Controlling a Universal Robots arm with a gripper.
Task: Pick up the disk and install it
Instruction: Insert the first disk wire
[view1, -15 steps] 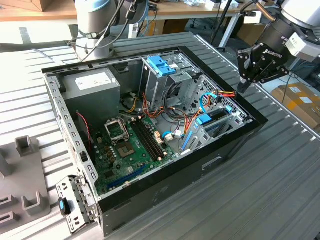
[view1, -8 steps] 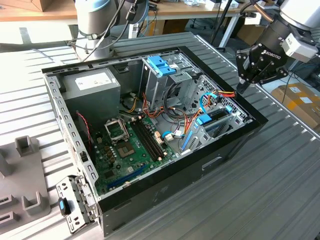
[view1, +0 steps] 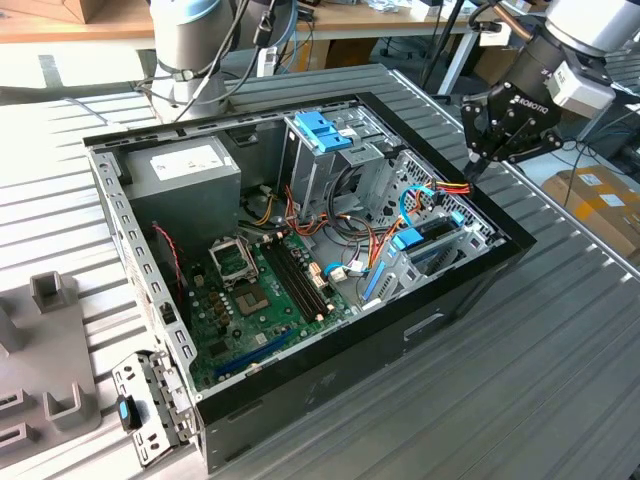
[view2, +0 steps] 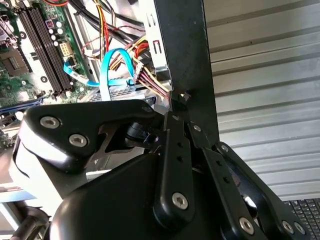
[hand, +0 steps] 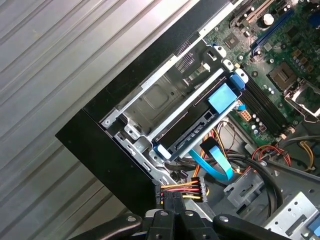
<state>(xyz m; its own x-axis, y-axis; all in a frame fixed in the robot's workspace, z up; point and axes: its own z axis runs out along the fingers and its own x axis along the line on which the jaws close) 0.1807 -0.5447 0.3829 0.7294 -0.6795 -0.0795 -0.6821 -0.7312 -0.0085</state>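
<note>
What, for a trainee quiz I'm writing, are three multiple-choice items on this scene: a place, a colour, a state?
1. Where is the gripper?
A) above the case's middle
B) above the case's edge at the exterior view's right
C) beyond the case at the exterior view's left
2. What colour is the flat cable?
A) red
B) light blue
C) white
3. The case is:
A) closed
B) open
C) upside down

Answers: B, it hangs over that edge; B, plainly blue in the first wrist view; B, the circuit board shows.
</note>
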